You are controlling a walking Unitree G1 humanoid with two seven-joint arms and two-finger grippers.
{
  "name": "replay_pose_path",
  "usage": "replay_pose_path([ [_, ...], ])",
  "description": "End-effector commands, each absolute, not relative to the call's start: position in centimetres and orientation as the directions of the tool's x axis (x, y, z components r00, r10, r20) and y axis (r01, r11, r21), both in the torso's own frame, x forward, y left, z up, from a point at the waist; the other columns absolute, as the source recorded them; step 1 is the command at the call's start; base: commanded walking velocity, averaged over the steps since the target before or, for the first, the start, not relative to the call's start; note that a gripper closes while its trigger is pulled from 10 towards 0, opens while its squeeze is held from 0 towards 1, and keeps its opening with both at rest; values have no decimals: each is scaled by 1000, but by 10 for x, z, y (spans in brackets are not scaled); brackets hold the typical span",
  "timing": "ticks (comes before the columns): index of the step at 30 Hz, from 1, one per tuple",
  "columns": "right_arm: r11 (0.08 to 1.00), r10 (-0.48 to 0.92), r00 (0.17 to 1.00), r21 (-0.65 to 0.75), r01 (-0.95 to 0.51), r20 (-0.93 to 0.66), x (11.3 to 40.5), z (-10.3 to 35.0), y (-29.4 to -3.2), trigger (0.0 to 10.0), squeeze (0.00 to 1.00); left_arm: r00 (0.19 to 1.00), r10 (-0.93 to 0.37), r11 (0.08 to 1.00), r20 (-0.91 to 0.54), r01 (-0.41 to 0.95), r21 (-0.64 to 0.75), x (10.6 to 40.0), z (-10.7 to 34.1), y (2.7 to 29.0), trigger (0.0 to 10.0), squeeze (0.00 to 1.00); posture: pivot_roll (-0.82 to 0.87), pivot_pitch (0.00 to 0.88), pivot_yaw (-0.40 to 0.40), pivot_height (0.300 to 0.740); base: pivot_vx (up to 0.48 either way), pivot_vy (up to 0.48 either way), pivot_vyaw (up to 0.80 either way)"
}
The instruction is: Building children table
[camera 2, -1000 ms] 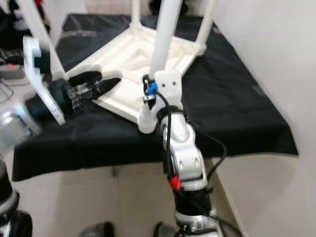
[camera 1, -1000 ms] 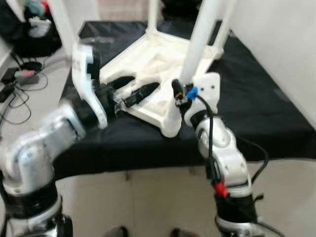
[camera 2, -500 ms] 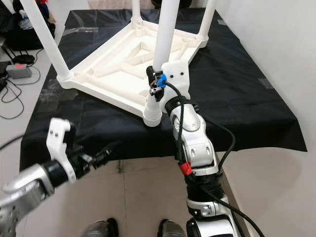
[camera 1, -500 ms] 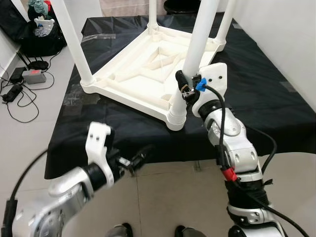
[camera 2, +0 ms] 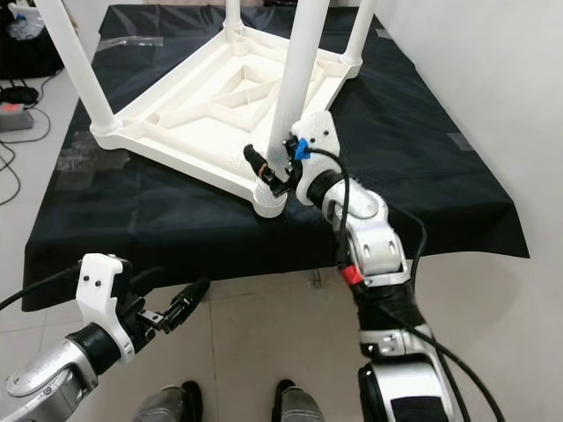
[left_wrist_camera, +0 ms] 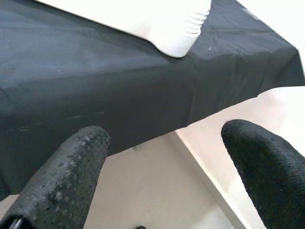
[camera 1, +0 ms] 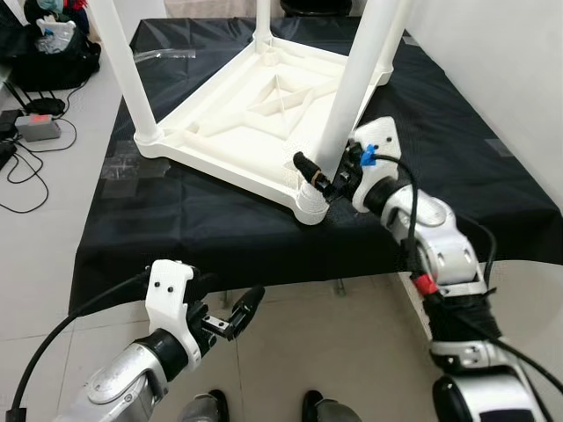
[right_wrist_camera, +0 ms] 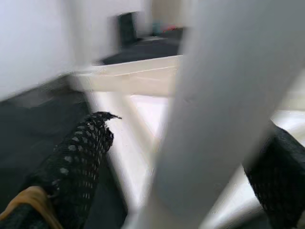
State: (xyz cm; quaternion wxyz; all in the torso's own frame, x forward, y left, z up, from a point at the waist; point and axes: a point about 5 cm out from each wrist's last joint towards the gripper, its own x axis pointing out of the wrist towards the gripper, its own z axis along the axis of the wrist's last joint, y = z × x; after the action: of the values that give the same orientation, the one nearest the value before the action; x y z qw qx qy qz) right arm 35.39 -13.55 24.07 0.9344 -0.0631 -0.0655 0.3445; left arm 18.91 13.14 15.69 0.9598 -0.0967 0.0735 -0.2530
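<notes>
We reach around the near leg of the upturned table

The white plastic table (camera 1: pixel 264 114) lies upside down on the black cloth (camera 1: pixel 457 176); it looks light, stiff and smooth, so we'll grip low by the socket. Our right gripper (camera 1: pixel 327 178) straddles the near leg (camera 1: pixel 352 88) at 3 o'clock; our left gripper (camera 1: pixel 230 315) hangs open at 7 o'clock.

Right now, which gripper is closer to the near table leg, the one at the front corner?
Right. The right gripper is around the leg just above its base, a finger on either side. The left gripper hangs open, low in front of the black cloth's edge, apart from the table.
</notes>
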Motion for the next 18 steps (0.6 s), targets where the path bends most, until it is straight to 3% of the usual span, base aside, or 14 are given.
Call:
replay_pose_path([
  [1,686,727,677,-140,-714,110,354,249,-136,10000,0,857,-510,848,-70,488,-205,184,159,126,10000,0,13,223,-81,740,0,0,0],
  [4,628,778,618,-122,-769,114,357,254,-135,10000,0,857,-512,848,-62,493,-197,182,159,125,10000,0,16,227,-82,740,0,0,0],
  [6,504,862,491,-100,-858,131,361,268,-134,10000,0,845,-531,838,-67,512,-189,172,160,121,10000,0,23,237,-88,740,0,0,0],
  [7,504,862,491,-100,-858,131,361,268,-134,10000,0,845,-531,838,-67,512,-189,172,160,121,10000,0,23,237,-88,740,0,0,0],
  [8,463,883,449,-101,-881,136,362,274,-136,3216,0,831,-551,825,-73,529,-199,164,162,119,10000,0,24,239,-88,740,0,0,0],
  [9,463,883,449,-101,-881,136,362,274,-136,3216,0,831,-551,825,-73,529,-199,164,162,119,10000,0,24,239,-88,740,0,0,0],
  [10,440,894,425,-99,-892,142,364,278,-139,0,0,814,-575,808,-87,547,-217,155,162,116,10000,0,24,247,-90,740,0,0,0],
  [13,403,912,388,-110,-909,137,366,284,-146,0,0,787,-605,787,-118,569,-237,138,157,112,10000,0,26,250,-90,740,0,0,0],
  [18,356,931,342,-113,-928,129,364,289,-155,0,0,797,-595,793,-105,560,-241,137,155,111,10000,0,20,254,-90,740,0,0,0],
])
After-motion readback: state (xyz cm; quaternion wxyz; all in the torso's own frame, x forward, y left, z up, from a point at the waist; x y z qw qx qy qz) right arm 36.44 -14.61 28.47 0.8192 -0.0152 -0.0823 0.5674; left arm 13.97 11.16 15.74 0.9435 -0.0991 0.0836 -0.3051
